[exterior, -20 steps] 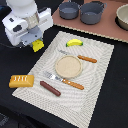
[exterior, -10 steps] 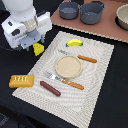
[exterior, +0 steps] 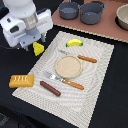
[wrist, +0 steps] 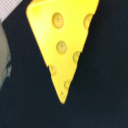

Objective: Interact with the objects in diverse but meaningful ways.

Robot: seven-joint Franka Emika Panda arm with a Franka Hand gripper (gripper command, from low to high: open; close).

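One cheese wedge [exterior: 38,48], one bun [exterior: 21,80], one banana [exterior: 74,43] and one sausage [exterior: 50,88] are counted; the gripper [exterior: 33,44] fingers are wide open.

Both views are soft and low in detail. The exterior view is evenly lit from above, with the white robot arm [exterior: 25,22] nearly blown out and faint shadows under the toys. The wrist view is blurred throughout, the cheese wedge [wrist: 65,45] bright yellow against a near-black surface, its holes hazy.

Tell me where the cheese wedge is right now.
In the exterior view the cheese wedge sits at the left, just below the tool, on the dark surface beside the placemat's edge.
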